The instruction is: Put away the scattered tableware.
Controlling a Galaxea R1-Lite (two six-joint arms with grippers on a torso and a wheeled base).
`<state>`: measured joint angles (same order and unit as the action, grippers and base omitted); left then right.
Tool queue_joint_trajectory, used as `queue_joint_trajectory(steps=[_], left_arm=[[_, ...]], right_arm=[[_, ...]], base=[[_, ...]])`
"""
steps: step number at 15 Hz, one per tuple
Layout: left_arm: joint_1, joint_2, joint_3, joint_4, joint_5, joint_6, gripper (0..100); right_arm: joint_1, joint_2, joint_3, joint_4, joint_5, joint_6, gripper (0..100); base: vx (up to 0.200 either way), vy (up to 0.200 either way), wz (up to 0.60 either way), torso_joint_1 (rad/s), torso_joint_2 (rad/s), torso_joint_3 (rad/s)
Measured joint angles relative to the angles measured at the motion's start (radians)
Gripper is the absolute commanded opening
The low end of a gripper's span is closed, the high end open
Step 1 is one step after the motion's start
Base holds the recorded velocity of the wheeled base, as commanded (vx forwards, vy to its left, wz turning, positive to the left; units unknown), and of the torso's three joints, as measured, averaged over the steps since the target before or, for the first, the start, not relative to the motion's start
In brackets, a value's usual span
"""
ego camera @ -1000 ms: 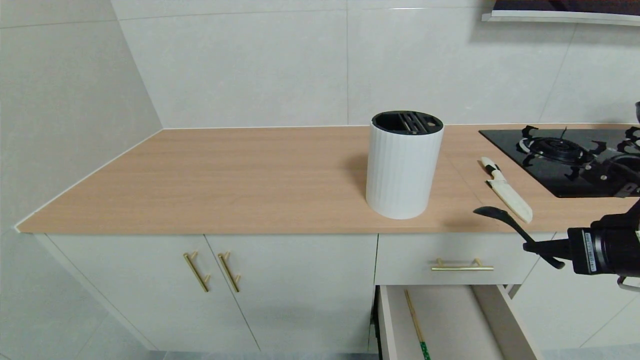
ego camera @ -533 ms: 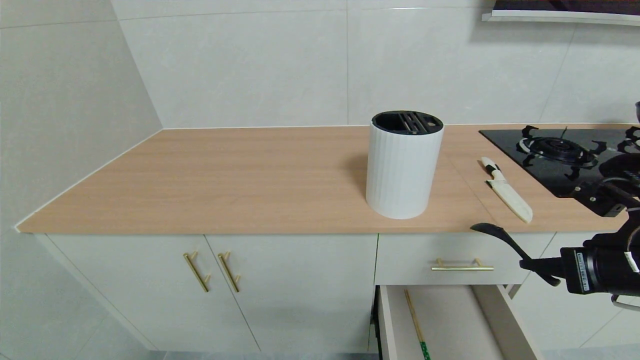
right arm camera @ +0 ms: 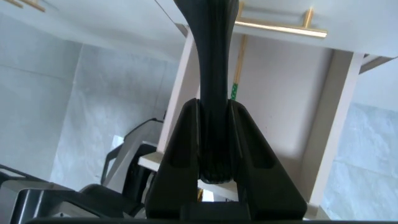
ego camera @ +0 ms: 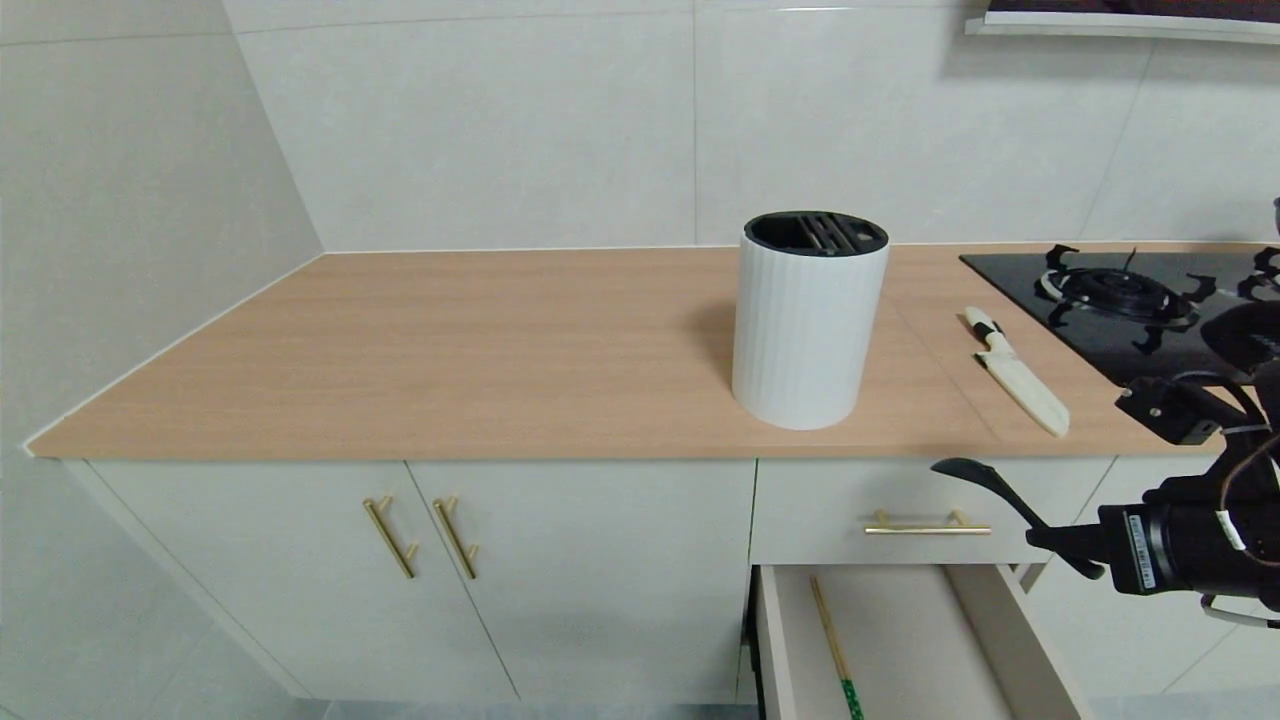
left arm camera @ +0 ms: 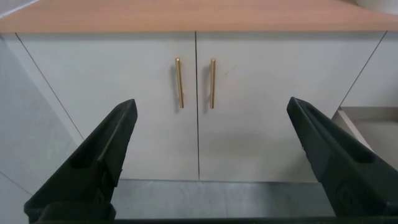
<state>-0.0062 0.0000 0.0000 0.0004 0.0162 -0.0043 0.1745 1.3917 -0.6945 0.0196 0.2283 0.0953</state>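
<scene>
My right gripper [ego camera: 1068, 543] is shut on the handle of a black spoon [ego camera: 985, 483], held in front of the shut upper drawer and above the open lower drawer [ego camera: 1000, 630]. In the right wrist view the spoon [right arm camera: 211, 74] runs up between the fingers [right arm camera: 180, 155], with the open drawer [right arm camera: 283, 93] behind it. A chopstick [ego camera: 832, 645] with a green end lies in that drawer. A white knife [ego camera: 1012, 374] lies on the wooden counter [ego camera: 450, 350] beside a white ribbed utensil holder [ego camera: 808, 320]. My left gripper [left arm camera: 214, 155] is open, facing the cabinet doors [left arm camera: 196, 106].
A black gas hob [ego camera: 1120, 300] sits at the counter's right end. Gold handles [ego camera: 420, 535] stick out from the two cabinet doors below the counter, and a gold bar handle [ego camera: 925, 525] from the shut upper drawer. Tiled walls close off the back and left.
My right gripper with the spoon has come down from counter-edge height to in front of the upper drawer and shifted slightly left. The head view has shifted a little.
</scene>
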Motion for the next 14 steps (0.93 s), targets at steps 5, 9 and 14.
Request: queue_joint_trajectory(steps=[5, 9, 14], left_arm=[[0.0, 0.0, 0.0, 0.0, 0.0, 0.0, 100], [0.0, 0.0, 0.0, 0.0, 0.0, 0.0, 100], [0.0, 0.0, 0.0, 0.0, 0.0, 0.0, 100]], right_arm=[[0.0, 0.022, 0.006, -0.003, -0.014, 0.0, 0], [0.0, 0.044, 0.007, -0.003, -0.017, 0.0, 0], [0.0, 0.066, 0.007, -0.003, -0.018, 0.0, 0]], base=[[0.0, 0.0, 0.0, -0.2, 0.48, 0.279], [0.0, 0.0, 0.0, -0.188, 0.48, 0.281], [0.0, 0.0, 0.0, -0.164, 0.46, 0.3]])
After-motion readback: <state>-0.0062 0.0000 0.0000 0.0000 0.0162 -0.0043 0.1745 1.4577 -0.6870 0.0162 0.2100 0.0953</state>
